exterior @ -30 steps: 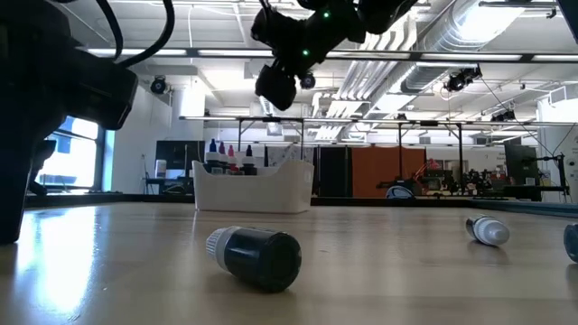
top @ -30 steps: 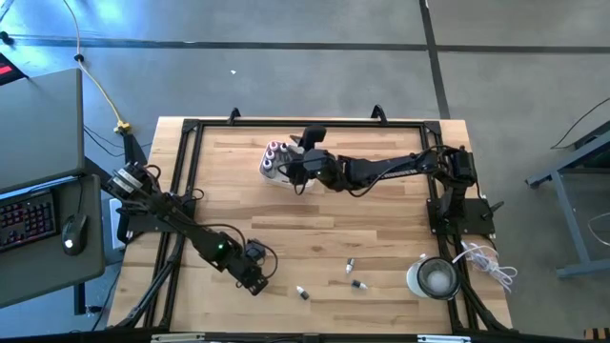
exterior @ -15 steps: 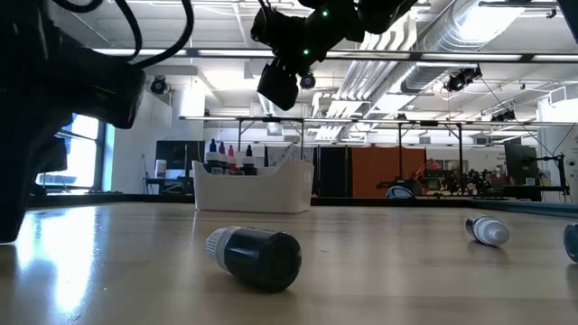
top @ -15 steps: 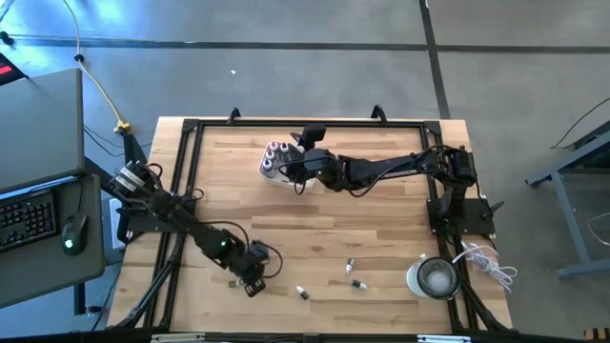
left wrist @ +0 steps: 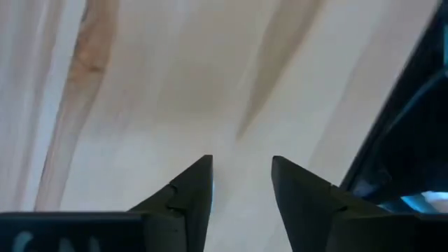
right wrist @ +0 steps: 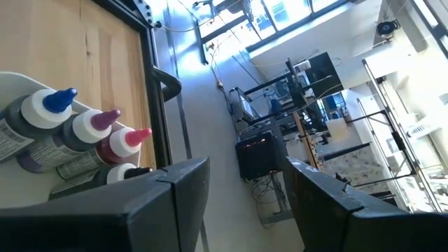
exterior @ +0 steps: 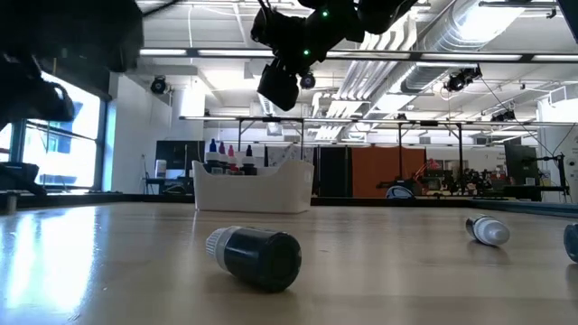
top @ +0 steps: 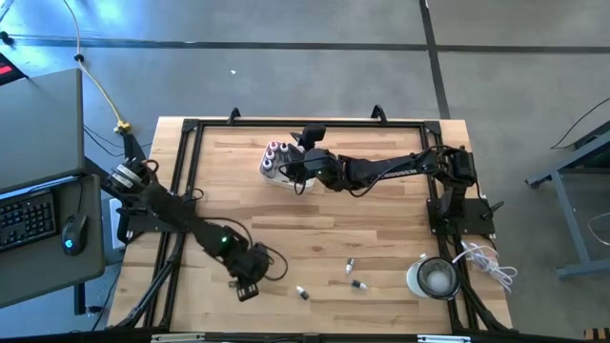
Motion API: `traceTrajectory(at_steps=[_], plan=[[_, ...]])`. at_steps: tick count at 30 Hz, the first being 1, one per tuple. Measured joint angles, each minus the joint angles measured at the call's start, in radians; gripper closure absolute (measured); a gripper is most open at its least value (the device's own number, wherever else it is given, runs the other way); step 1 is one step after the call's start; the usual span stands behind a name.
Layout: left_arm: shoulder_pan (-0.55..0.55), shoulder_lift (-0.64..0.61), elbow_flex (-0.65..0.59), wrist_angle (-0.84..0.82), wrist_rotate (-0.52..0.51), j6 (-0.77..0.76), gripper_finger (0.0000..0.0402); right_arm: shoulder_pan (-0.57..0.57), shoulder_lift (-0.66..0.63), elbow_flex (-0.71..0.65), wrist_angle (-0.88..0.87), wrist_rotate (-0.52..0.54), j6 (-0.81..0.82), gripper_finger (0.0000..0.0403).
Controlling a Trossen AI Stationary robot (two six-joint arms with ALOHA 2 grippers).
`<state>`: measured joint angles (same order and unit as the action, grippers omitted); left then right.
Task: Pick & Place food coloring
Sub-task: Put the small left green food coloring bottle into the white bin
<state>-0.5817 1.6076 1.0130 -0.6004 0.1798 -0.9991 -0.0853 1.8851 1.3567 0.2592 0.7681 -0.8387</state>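
Three food coloring bottles lie on their sides on the wood near the front: one [top: 301, 292], seen close as a dark body with a white cap [exterior: 257, 257], and two more [top: 350, 264] [top: 358, 283]. Other bottles [right wrist: 77, 129] stand upright in the white tray [top: 271, 172] at the far middle. My right gripper [right wrist: 246, 162] hangs open above the tray [exterior: 253, 188], touching nothing. My left gripper [left wrist: 241, 161] is open over bare wood near the front edge [top: 246, 286], with nothing between its fingers. A small dark bit [top: 232, 283] lies just left of it.
A round clear container [top: 436, 277] stands at the front right beside a coil of white cable [top: 484, 261]. A black frame [top: 191, 129] runs along the table's edges. Bare wood lies between the tray and the loose bottles.
My left gripper has drifted a little toward the table's near left corner. In the low view its dark bulk has risen off the tabletop. The right arm and the bottles have stayed put.
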Motion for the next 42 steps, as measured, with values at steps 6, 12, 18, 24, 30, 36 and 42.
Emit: traceTrajectory(at_steps=[6,12,18,24,30,36,42], plan=[[-0.082,0.02,0.016,-0.09,-0.145,-0.041,0.0253,0.0,0.0,0.0,0.0,0.0,0.008,0.0226],[-0.154,0.078,0.017,-0.137,-0.158,-0.079,0.0253,0.0,0.0,0.0,-0.015,-0.013,0.01,0.0226],[-0.18,0.133,0.019,-0.137,-0.155,-0.079,0.0253,0.0,0.0,0.0,-0.022,-0.05,0.028,0.0226],[-0.179,0.142,0.021,-0.144,-0.164,-0.049,0.0253,0.001,0.0,0.0,-0.037,-0.045,0.038,0.0226],[-0.179,0.142,0.019,-0.153,-0.184,-0.06,0.0294,0.007,0.0,0.0,-0.045,0.0,0.039,0.0226],[-0.167,0.142,0.023,-0.16,-0.216,-0.134,0.035,0.046,0.0,0.0,-0.058,0.212,0.052,0.0226],[-0.081,0.138,0.078,-0.184,-0.344,-0.042,0.0322,0.093,-0.01,0.0,-0.269,0.262,0.14,0.0226]])
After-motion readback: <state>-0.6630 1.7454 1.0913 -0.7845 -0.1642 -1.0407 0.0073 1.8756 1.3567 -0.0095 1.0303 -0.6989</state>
